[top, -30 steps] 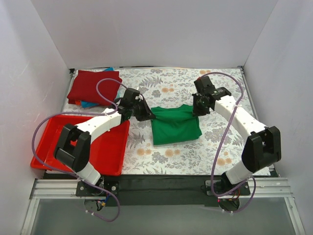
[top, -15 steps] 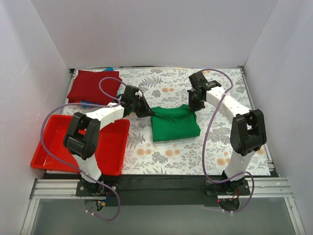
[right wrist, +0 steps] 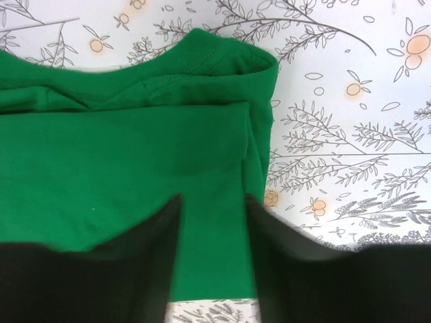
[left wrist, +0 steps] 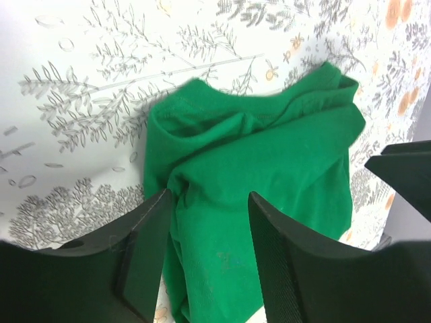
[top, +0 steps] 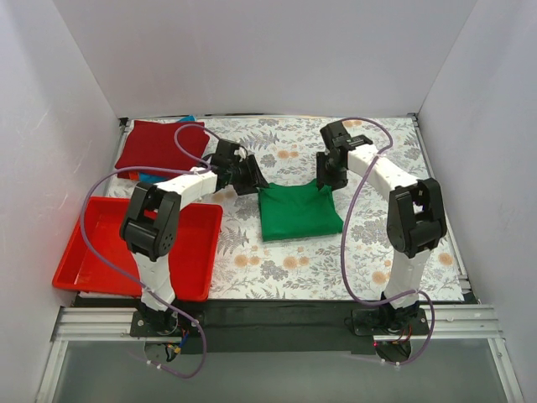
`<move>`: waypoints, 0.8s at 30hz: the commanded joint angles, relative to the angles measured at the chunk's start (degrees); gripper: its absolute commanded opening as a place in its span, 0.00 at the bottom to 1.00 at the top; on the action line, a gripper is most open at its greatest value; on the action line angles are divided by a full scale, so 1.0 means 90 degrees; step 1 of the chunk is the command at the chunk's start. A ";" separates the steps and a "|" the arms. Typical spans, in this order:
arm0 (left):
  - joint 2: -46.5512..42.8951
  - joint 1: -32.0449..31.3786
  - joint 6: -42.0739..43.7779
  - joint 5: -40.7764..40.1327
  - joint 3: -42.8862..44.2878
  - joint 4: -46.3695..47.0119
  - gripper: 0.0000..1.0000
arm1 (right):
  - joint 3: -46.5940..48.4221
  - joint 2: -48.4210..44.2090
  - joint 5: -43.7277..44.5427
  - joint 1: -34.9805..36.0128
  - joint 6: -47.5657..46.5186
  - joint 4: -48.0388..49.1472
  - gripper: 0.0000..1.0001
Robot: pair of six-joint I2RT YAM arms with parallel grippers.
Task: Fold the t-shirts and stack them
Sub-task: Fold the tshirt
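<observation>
Two jaw pairs: both parted, cloth lying loose beneath.
Left gripper (top: pixel 252 178): at 10 o'clock corner of green t-shirt (top: pixel 298 214).
Right gripper (top: pixel 325 176): at its 1 o'clock corner.
Shirt state: folded, flat, mid-table (top: pixel 377 252).
Dark red t-shirt (top: pixel 155 147): table's 10 o'clock, over blue t-shirt (top: pixel 154 179) edge.
Red tray (top: pixel 92 252): 8 o'clock.

Green t-shirt (top: pixel 298 214) lies folded (red t-shirt (top: pixel 155 147) probably stacked).

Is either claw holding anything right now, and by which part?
Nothing is held: the left claw and the right claw both stand open above the green t-shirt, gripping no part of it.
</observation>
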 commanded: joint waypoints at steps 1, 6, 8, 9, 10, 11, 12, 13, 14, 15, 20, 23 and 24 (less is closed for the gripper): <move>-0.0105 0.0080 0.0319 -0.0232 0.0431 -0.0161 0.48 | 0.0443 -0.0088 -0.0017 -0.0049 -0.0035 0.0072 0.56; -0.0514 0.0090 0.0476 -0.0554 0.0335 -0.0513 0.50 | 0.0726 -0.0458 -0.0222 -0.0049 -0.0221 0.0072 0.59; -0.0827 0.0080 0.0456 -0.0554 0.0004 -0.0533 0.50 | 0.0707 -0.0615 -0.0533 -0.0059 -0.0279 0.0072 0.59; -0.0944 0.0080 0.0359 -0.0506 -0.0133 -0.0533 0.51 | 0.0659 -0.0761 -0.0603 -0.0059 -0.0309 0.0081 0.59; -0.1042 0.0080 0.0329 -0.0477 -0.0444 -0.0485 0.51 | 0.0610 -0.0830 -0.0884 -0.0059 -0.0367 0.0082 0.59; -0.1246 0.0080 0.0300 -0.0409 -0.0602 -0.0455 0.51 | 0.0426 -0.0908 -0.1196 -0.0049 -0.0397 0.0091 0.59; -0.1354 0.0070 0.0252 -0.0302 -0.0758 -0.0387 0.51 | 0.0317 -0.1044 -0.1334 -0.0049 -0.0407 0.0101 0.58; -0.1452 0.0070 0.0154 -0.0214 -0.0962 -0.0329 0.51 | 0.0200 -0.1113 -0.1452 -0.0049 -0.0397 0.0149 0.58; -0.1675 0.0070 0.0105 -0.0135 -0.1303 -0.0154 0.51 | 0.0035 -0.1191 -0.1704 -0.0039 -0.0397 0.0179 0.58; -0.1774 0.0070 0.0066 -0.0057 -0.1500 -0.0036 0.51 | -0.0286 -0.1337 -0.1794 -0.0039 -0.0397 0.0228 0.57; -0.2224 0.0061 -0.0334 0.0626 -0.2399 0.0872 0.51 | -0.1420 -0.1719 -0.2155 0.0000 -0.0251 0.0813 0.57; -0.2186 0.0051 -0.0481 0.0929 -0.2731 0.1262 0.51 | -0.1890 -0.1758 -0.2341 0.0000 -0.0173 0.1057 0.56; -0.2156 0.0051 -0.0481 0.0969 -0.2771 0.1264 0.52 | -0.1968 -0.1749 -0.2371 0.0000 -0.0124 0.1116 0.56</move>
